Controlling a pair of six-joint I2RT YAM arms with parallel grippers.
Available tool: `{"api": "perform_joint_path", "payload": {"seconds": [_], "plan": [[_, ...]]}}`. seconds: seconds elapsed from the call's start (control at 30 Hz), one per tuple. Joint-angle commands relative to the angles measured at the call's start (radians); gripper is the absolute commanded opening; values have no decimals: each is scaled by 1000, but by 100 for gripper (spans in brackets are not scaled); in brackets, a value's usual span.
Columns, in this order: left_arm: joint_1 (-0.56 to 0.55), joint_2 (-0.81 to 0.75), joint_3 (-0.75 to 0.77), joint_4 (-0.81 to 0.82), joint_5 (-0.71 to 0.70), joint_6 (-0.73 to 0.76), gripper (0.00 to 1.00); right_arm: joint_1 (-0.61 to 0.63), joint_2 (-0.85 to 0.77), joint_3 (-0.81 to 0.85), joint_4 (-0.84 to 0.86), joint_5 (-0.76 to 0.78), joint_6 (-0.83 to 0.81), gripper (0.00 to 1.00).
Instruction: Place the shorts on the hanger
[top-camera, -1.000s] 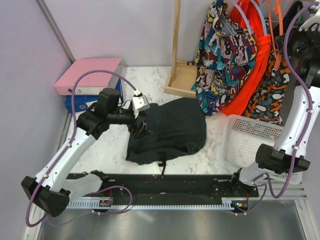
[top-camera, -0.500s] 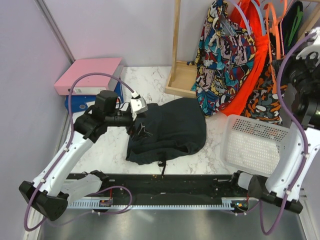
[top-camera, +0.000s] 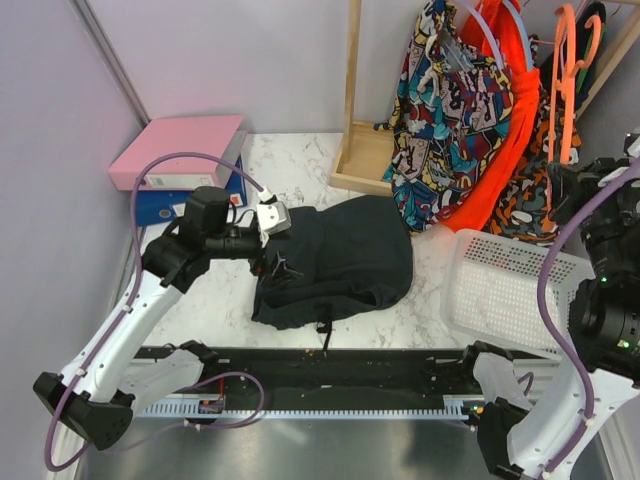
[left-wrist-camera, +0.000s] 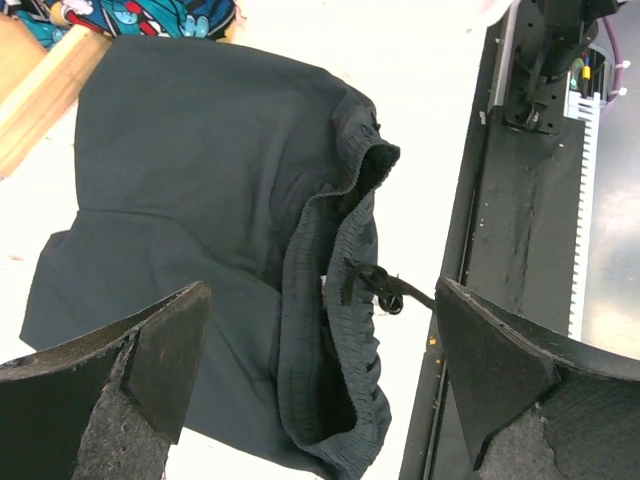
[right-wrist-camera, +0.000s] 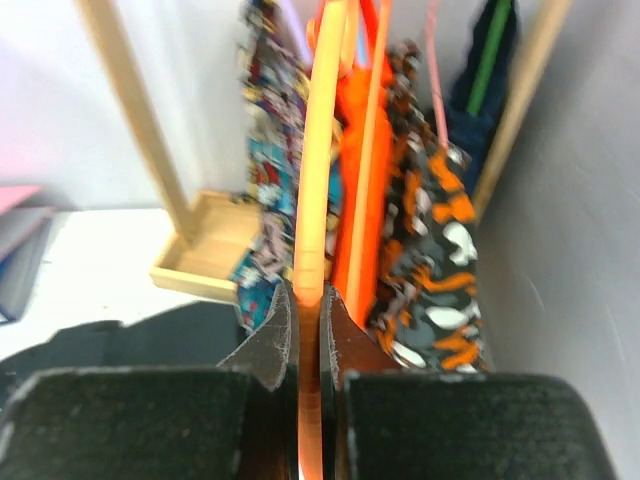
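Right wrist: right gripper (right-wrist-camera: 309, 305) pinched the hanger (right-wrist-camera: 320, 150) tight, ready for loading; shorts (left-wrist-camera: 200, 170) lay just beneath the wide-open, empty left gripper (left-wrist-camera: 322, 350).

shorts (top-camera: 345, 255): plain black
hanger (right-wrist-camera: 318, 160): bright orange
printed garment (top-camera: 445, 110): multicoloured comic print, hung behind the shorts
bench (top-camera: 300, 160): white, veined in grey
basket (top-camera: 500, 290): white, right of the shorts

Nothing really legible here. The comic-print garment (top-camera: 450, 110) hanging over the surface is full of panels, but any lettering is too small to read.
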Motion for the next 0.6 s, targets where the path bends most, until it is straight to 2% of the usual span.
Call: {"api": "perform_joint_path", "payload": {"seconds": [0.0,0.03,0.07,0.1,0.13,0.17,0.2,0.23,0.3,0.37,0.43,0.5,0.53,0.57], "plan": [[-2,-52,-27,20,34,-49,99,-2,43,68,59,-191,77,0],[-2,-64,-49,40,5,-88,99,-2,62,66,91,-249,106,0],[-1,-93,-59,82,-10,-116,99,0,75,58,111,-398,125,0],[1,-107,-70,110,-29,-147,99,0,87,48,131,-468,142,0],[9,-125,-101,141,-70,-226,99,0,119,42,170,-546,189,0],[21,-171,-125,228,-86,-277,99,0,136,34,193,-608,215,0],[38,-206,-156,279,-89,-330,99,-2,154,20,220,-748,244,0],[71,-240,-223,326,-89,-448,99,0,188,9,282,-810,277,0],[93,-333,-285,444,-109,-536,100,1,213,-27,333,-927,340,0],[108,-369,-322,460,-177,-579,100,1,228,-60,376,-983,326,0],[134,-369,-291,407,-207,-534,100,3,234,-125,376,-1026,312,0],[170,-354,-256,358,-169,-486,100,42,237,-216,376,-1037,295,0],[205,-322,-209,303,-103,-433,100,70,236,-245,352,-1003,276,0],[235,-276,-155,235,-66,-385,100,134,247,-271,229,-916,152,0]]}}
